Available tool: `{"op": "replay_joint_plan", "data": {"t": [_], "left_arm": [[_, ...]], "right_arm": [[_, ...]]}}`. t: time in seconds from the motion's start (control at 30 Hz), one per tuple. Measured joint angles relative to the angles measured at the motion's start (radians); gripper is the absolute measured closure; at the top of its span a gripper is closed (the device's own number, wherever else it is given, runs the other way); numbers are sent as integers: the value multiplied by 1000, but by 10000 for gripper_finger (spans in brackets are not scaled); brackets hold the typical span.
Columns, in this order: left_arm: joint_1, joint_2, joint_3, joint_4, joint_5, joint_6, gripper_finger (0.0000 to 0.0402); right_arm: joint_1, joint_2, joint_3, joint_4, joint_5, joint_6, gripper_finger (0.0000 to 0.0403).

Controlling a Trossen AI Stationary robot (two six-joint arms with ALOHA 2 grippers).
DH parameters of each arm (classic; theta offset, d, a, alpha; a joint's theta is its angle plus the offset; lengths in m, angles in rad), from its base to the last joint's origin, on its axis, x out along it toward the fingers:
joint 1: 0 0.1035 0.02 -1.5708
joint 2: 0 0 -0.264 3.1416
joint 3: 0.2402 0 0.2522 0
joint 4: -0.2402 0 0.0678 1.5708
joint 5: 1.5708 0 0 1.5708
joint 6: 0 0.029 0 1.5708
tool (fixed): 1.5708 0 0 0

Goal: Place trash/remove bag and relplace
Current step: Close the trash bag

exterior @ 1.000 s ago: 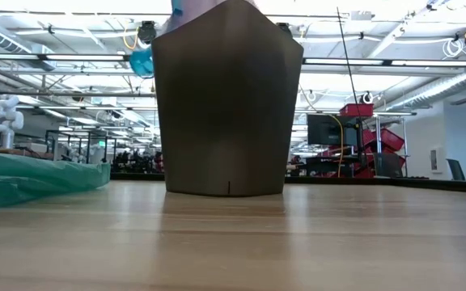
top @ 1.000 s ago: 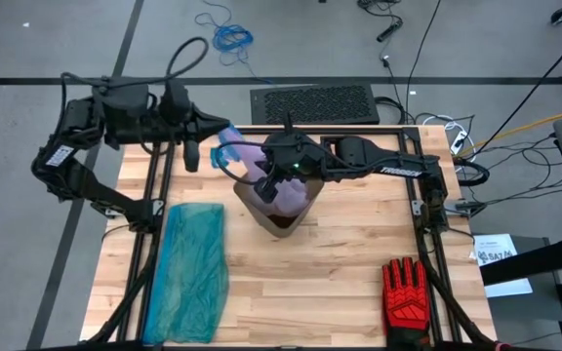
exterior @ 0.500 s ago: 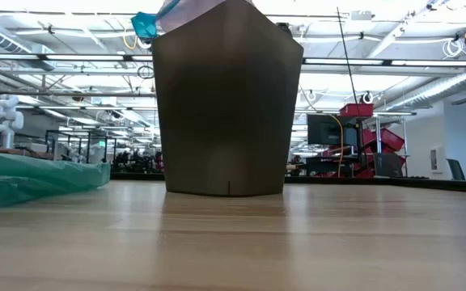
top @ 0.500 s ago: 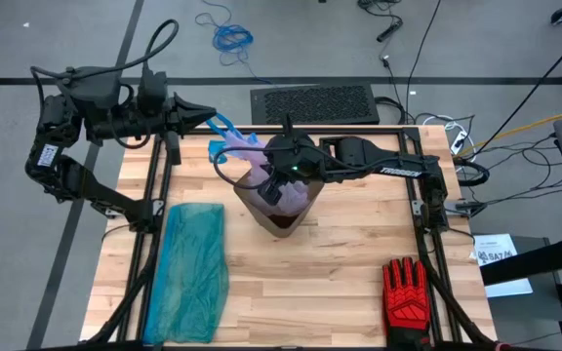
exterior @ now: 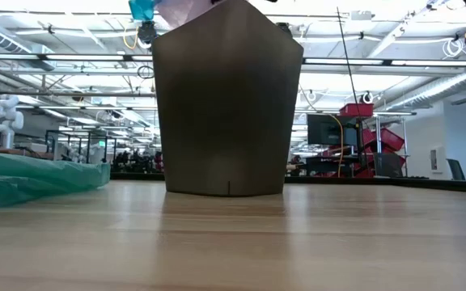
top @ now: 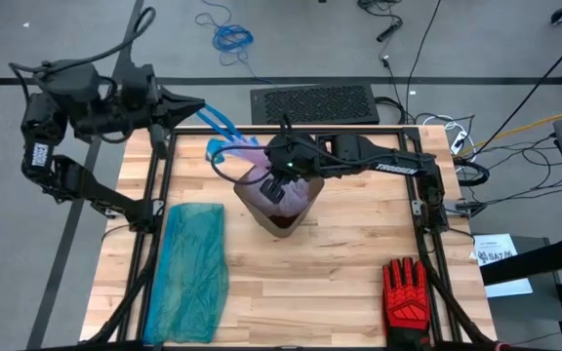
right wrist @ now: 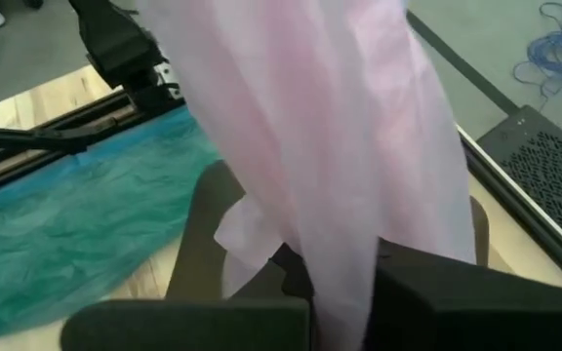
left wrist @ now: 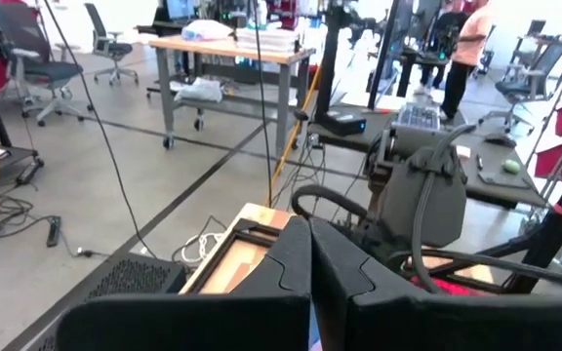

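Pinkish-lavender plastic marks the bag [top: 261,175], which sits in a dark bin [top: 279,207] near the middle of the wooden table [top: 340,273]; its upper part is drawn out of the bin mouth toward the table's far left corner, and its blue drawstring [top: 220,132] runs in a loop from the bag rim up to the left gripper [top: 201,108]. Left gripper: raised beyond the table's far left edge, fingers [left wrist: 301,278] pressed together, pinched on the drawstring as seen from above; its own wrist view shows the closed fingers and the room beyond, where a person [left wrist: 461,44] stands at a bench. Right gripper [top: 273,183]: reaching from the right over the bin mouth, fingers closed on the bag film; in its wrist view the pink sheet [right wrist: 330,146] hangs directly in front of the fingers, with the bin rim [right wrist: 203,219] below. In the low view the bin [exterior: 226,105] stands upright on the table, with a bit of lavender film [exterior: 180,10] and blue drawstring [exterior: 141,8] showing above its rim. No trash can be made out in any view. A teal bag [top: 191,273] lies flat on the table's left side, well apart from the bin; a red-and-black glove [top: 405,292] lies at the near right corner.
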Motion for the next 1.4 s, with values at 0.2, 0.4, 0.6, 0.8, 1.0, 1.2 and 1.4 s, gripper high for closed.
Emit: {"op": "replay_joint_plan", "data": {"t": [0.2,0.4,0.6,0.8,1.0,1.2,1.4], "left_arm": [[0,-15,4,2,-9,0,401],[0,-18,5,11,-21,0,401],[0,-22,5,11,-23,0,402],[0,-26,5,11,-27,0,402],[0,-25,4,9,-29,0,402],[0,-25,4,8,-29,0,402],[0,-24,3,17,-29,0,402]], "right_arm": [[-9,0,0,20,-108,-26,402],[-25,-16,0,56,-232,-45,353],[-41,-51,0,64,-234,-56,250],[-46,-78,0,168,-230,-55,145],[-46,-58,0,246,-174,-48,88],[-61,10,0,280,-158,-48,76],[-87,88,0,316,-56,-56,75]]}}
